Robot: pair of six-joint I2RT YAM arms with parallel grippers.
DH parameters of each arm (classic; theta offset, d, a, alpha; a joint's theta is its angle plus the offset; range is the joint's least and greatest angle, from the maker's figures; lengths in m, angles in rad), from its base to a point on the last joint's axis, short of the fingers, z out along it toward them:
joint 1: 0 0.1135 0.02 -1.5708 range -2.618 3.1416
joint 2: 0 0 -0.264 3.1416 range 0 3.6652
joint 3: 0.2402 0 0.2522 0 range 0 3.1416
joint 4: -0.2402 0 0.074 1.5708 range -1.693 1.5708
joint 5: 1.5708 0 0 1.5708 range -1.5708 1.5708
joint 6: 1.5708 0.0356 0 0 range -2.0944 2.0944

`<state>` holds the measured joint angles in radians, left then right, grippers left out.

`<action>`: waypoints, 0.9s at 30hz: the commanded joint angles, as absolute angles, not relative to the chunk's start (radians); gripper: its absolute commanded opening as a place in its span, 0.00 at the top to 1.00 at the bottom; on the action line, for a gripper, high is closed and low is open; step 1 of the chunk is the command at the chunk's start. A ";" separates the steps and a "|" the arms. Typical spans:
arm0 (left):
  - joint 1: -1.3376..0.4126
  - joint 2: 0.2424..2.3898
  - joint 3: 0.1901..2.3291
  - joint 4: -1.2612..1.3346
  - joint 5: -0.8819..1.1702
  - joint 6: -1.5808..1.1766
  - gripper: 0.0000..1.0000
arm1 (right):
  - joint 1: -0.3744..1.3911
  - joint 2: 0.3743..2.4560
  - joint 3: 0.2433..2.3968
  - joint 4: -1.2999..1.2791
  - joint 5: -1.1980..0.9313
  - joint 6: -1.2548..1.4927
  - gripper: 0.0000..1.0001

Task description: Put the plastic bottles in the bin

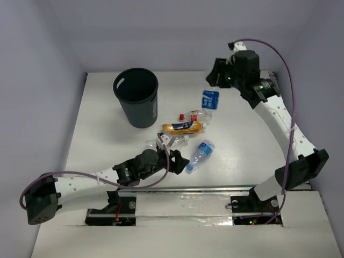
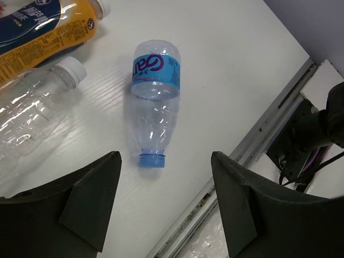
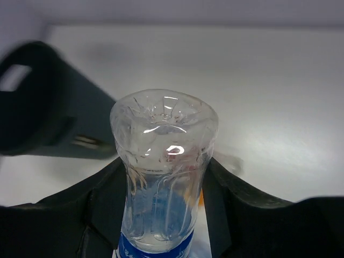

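Bin (image 1: pixel 136 97): stood upright at the far left of the table (image 1: pixel 102 145); mouth open upward.
Right arm: raised from its base at the near edge; bent at the elbow by the table's right side; forearm stretched away and to the left, wrist held high over the far part of the table.
Right gripper (image 1: pixel 212 86): clamped on a blue-labelled bottle (image 3: pixel 161 161); the bottle is held off the table, to the right of the bin and apart from it.
Left arm: laid low and almost flat, reached rightward across the near part of the table.
Left gripper (image 2: pixel 164 180): spread wide; nothing is held between its fingers (image 2: pixel 91 199).
Second blue-labelled bottle (image 2: pixel 156 97): laid on its side just beyond the left gripper, blue cap turned toward it.
Other bottles: an orange bottle (image 1: pixel 183 127), a red-capped bottle (image 1: pixel 194 115) and a plain clear bottle (image 2: pixel 32 118) are laid together mid-table, near the bin.
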<state>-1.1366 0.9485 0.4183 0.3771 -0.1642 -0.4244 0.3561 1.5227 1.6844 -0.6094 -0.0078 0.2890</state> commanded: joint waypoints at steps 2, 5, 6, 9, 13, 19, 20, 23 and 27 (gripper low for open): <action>-1.134 0.950 0.414 0.426 -0.141 -0.443 0.35 | 0.517 1.603 1.893 -0.439 -0.008 0.371 0.54; -1.134 0.917 0.385 0.416 -0.153 -0.466 0.35 | 0.590 1.730 2.043 -0.336 -0.015 0.399 0.54; -1.134 0.896 0.370 0.410 -0.159 -0.472 0.35 | 0.606 1.765 2.084 -0.313 -0.009 0.402 0.54; -1.134 0.850 0.339 0.394 -0.176 -0.495 0.35 | 0.650 1.914 2.269 -0.256 -0.003 0.423 0.53; -1.134 0.805 0.305 0.396 -0.190 -0.521 0.36 | 0.675 2.066 2.410 -0.137 0.060 0.477 0.53; -1.134 0.762 0.258 0.394 -0.204 -0.561 0.36 | 0.684 2.187 2.509 -0.017 0.138 0.514 0.53; -1.134 0.749 0.253 0.388 -0.210 -0.566 0.36 | 0.684 2.200 2.517 -0.011 0.143 0.518 0.53; -1.134 0.729 0.241 0.379 -0.219 -0.568 0.36 | 0.702 2.223 2.510 0.032 0.167 0.505 0.53; -1.134 0.719 0.242 0.373 -0.229 -0.558 0.36 | 0.712 2.237 2.464 0.041 0.207 0.446 0.51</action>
<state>-1.1366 0.7357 0.2436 0.3508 -0.2096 -0.5526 0.6891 2.2524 2.4458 -0.0868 0.1516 0.4858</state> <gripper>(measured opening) 0.644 0.574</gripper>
